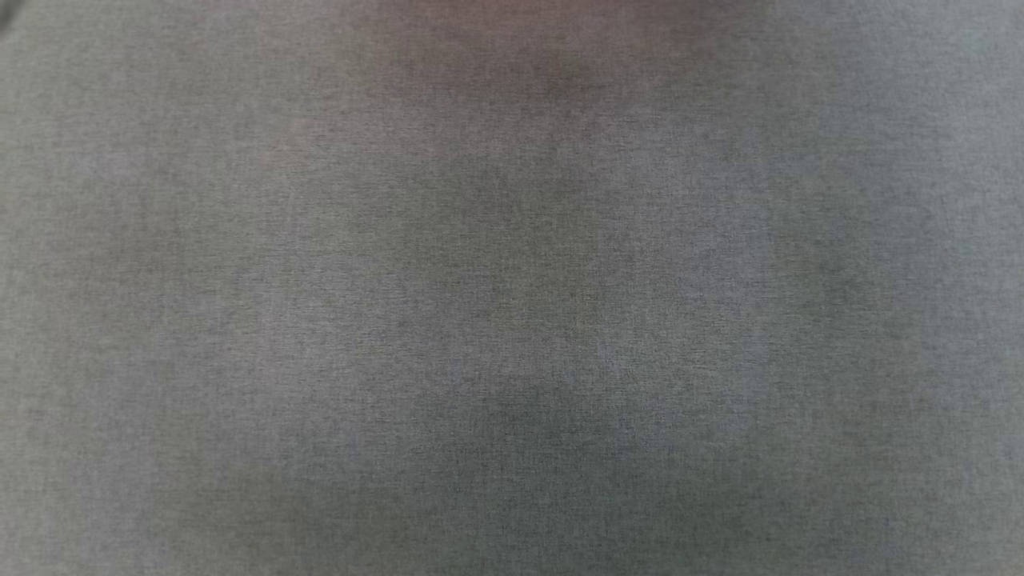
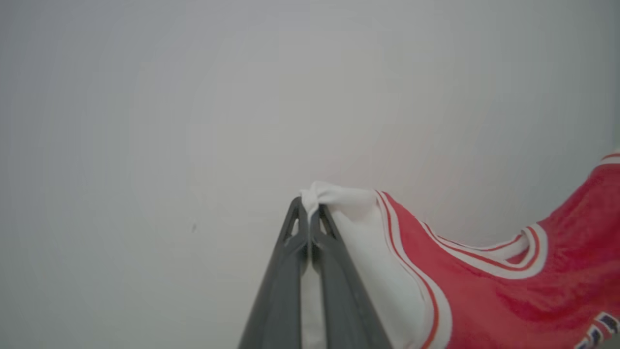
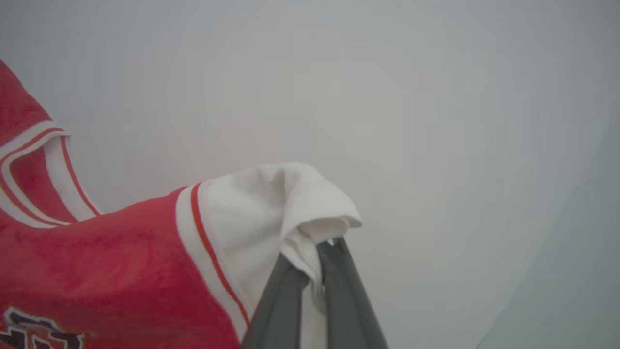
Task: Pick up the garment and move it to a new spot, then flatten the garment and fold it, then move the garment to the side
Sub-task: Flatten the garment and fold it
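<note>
The left claw [image 2: 309, 213] is clamped shut on a bunched white sleeve [image 2: 339, 198] of the jersey [image 2: 484, 295]. The right claw [image 3: 322, 252] is clamped on the other sleeve [image 3: 271, 203]. The red body spans between the claws against a plain pale backdrop [image 2: 193, 97], with the striped neck trim [image 2: 513, 264] and the print [image 3: 29, 329] showing. The head view shows a blurred grey woven surface [image 1: 512, 320]. I cannot tell where the jersey is over any bench.
</note>
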